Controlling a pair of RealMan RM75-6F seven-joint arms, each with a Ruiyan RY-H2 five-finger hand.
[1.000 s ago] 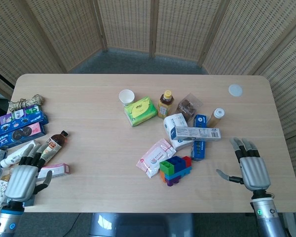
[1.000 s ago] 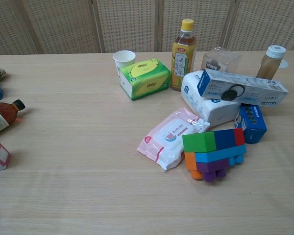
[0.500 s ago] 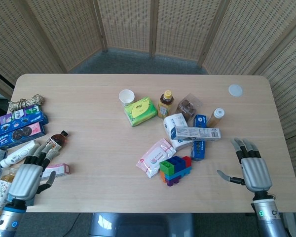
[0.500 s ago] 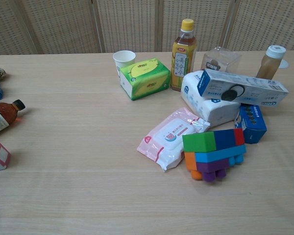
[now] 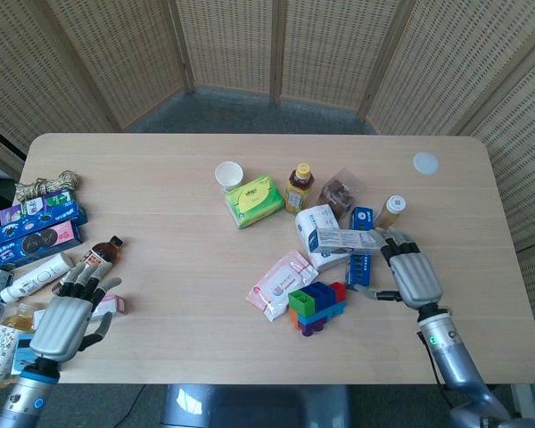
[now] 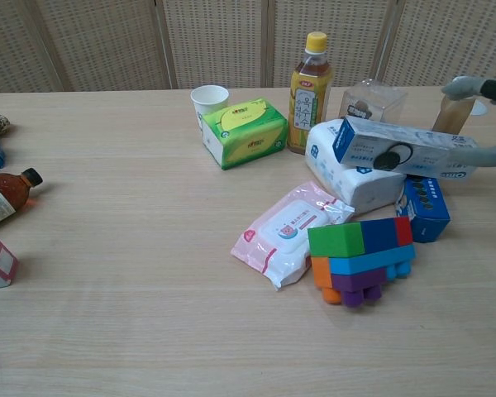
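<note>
Since a second ago my right hand point(image 5: 414, 275) has come in from the table's right edge to the cluster in the middle, and its fingertips point(image 6: 480, 86) now show at the right edge of the chest view. Its fingers are spread and hold nothing; they lie at the right end of the long white-and-blue box point(image 5: 357, 240), though I cannot tell whether they touch it. That box lies flat across a white tissue pack point(image 5: 314, 230) and a blue carton point(image 5: 359, 259), with a round black mark on its side. Just behind stands a small capped bottle point(image 5: 392, 209). A clear plastic tub point(image 5: 342, 191) holds something brown. My left hand point(image 5: 64, 323) hovers open, fingers apart, over the small pink-and-white box point(image 5: 113, 306), near the lying brown bottle point(image 5: 96, 259).
</note>
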